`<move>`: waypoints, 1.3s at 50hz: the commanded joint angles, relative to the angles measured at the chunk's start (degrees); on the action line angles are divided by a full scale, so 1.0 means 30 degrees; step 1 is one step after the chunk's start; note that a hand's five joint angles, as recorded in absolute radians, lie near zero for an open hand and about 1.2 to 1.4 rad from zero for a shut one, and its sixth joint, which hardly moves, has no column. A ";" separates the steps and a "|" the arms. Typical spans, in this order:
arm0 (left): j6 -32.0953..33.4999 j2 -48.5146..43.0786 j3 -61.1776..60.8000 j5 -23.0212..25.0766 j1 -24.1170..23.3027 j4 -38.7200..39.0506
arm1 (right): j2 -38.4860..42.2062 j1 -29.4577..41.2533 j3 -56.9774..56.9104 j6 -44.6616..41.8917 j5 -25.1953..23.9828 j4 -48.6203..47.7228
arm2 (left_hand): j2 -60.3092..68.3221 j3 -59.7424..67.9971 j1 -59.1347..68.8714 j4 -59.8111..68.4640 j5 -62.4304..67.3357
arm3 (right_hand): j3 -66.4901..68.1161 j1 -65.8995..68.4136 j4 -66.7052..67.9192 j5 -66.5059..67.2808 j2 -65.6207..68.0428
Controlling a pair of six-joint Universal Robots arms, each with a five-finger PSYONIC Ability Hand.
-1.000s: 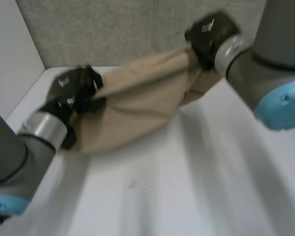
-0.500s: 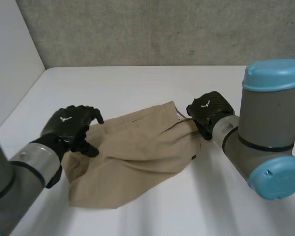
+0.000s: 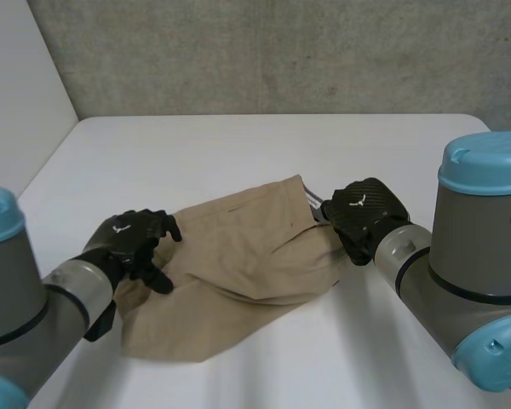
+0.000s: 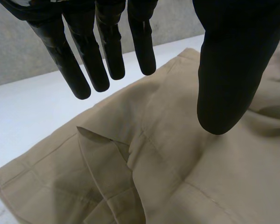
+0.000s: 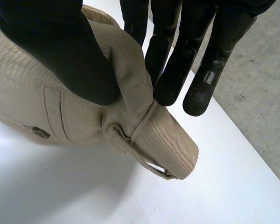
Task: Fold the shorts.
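Head view: right hand (image 3: pixel 364 213) pinches shorts (image 3: pixel 238 256) on table (image 3: pixel 238 149); left hand (image 3: pixel 129 243) released above them.

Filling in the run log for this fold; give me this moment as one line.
shorts: rumpled on table, fold not done | left hand: open, at one end | right hand: pinching the other end

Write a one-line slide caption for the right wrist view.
Right hand pinching one end of the beige shorts on a white table.

White table (image 3: pixel 238 145), rumpled tan shorts (image 3: pixel 238 264)
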 commanded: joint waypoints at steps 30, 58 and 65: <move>0.3186 -0.5293 1.6619 -0.1410 0.0041 0.4263 | 0.4841 -0.0030 -1.5343 -0.2035 0.0083 -0.7986 | 1.6367 1.6092 1.6202 1.6399 1.6552 | 0.3880 0.8058 0.3901 0.4455 0.4225; 0.5267 -0.3298 0.0249 -0.2291 -0.1245 0.9144 | 0.3703 -0.0294 -0.5221 -0.1801 0.0552 0.0508 | 1.4820 1.4545 1.4655 1.4852 1.5005 | 0.3880 0.8058 0.3901 0.4455 0.4225; 0.5445 -0.1309 -0.0429 -0.2175 -0.1746 0.3316 | 0.1593 -0.0294 -0.1091 -0.1771 0.0377 -0.1283 | 0.4052 0.3777 0.3887 0.4084 0.4237 | 0.3880 0.8058 0.3901 0.4455 0.4225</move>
